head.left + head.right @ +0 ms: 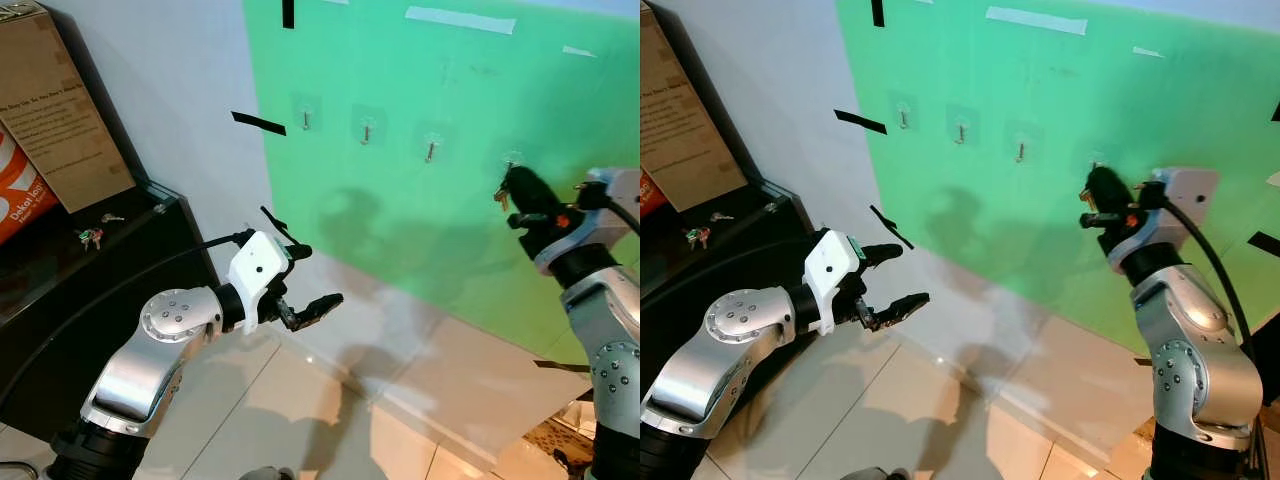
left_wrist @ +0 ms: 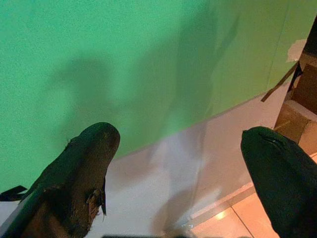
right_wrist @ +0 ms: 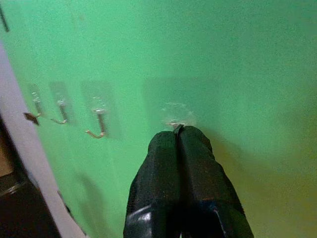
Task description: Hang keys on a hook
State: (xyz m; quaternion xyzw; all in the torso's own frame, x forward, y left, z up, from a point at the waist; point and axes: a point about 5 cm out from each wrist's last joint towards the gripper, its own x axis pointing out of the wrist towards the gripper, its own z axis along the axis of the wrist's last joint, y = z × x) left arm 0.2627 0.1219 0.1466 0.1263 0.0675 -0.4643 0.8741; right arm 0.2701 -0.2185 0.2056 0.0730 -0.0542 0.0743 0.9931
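While pinched, keys [image 1: 502,196] top right tool [image 1: 512,180].

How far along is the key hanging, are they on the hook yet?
Done: the right claw has a set of keys pinched shut and raised to the green wall. In hand: its tips are pressed right at the fourth hook, keys dangling just below. I cannot tell if the ring has caught. Left: seat the ring, release, withdraw. Another key bunch lies on the black shelf. The left claw hangs open, idle.
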